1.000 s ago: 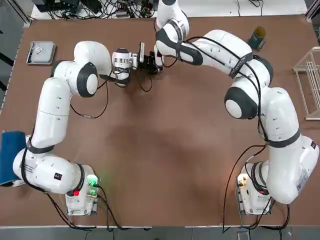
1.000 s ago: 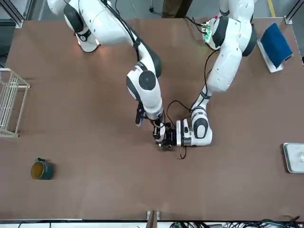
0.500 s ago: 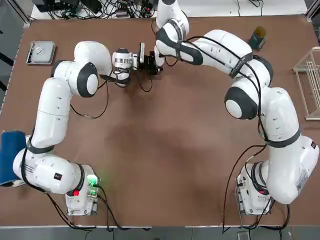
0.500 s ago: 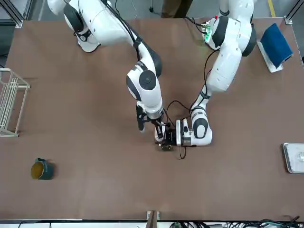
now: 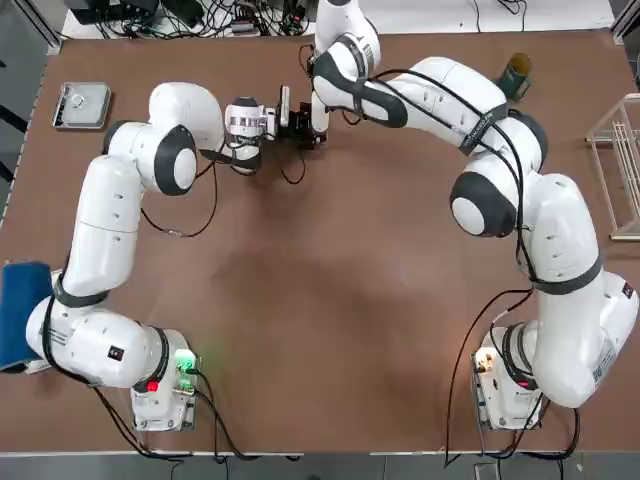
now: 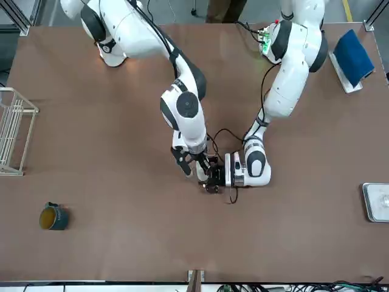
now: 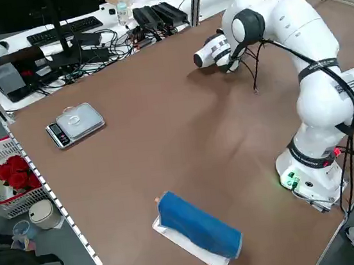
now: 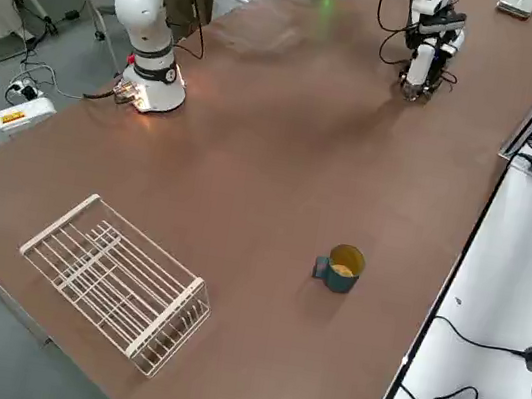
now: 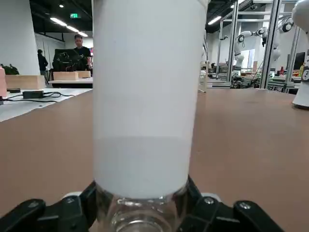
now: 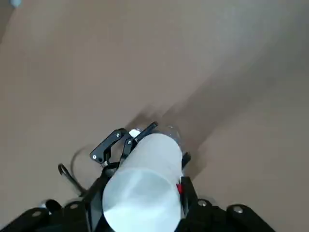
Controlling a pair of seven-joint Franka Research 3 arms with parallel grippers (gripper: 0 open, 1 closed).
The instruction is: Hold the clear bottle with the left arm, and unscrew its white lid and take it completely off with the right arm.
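Note:
At the table's far middle my two arms meet. The clear bottle (image 9: pixel 140 218) shows in the left wrist view as a glass base gripped between my left gripper's (image 9: pixel 141 223) black fingers (image 9: pixel 79 208). The white lid (image 9: pixel 145 96) sits on the bottle and fills that view. In the right wrist view the white lid (image 10: pixel 144 181) points its rounded end at the camera, with my right gripper (image 10: pixel 140 205) shut around it. From above, the left gripper (image 5: pixel 300 130) and right gripper (image 5: pixel 319 112) touch the same small object; the bottle itself is hidden there.
A dark teal mug (image 5: pixel 516 72) stands at the far right corner, with a wire rack (image 5: pixel 620 165) at the right edge. A small scale (image 5: pixel 80 105) lies far left. A blue roll (image 5: pixel 20 315) rests at the left edge.
My right wrist has turned about the lid; in the front view its hand body has swung down beside the grippers. The left arm has stayed still.

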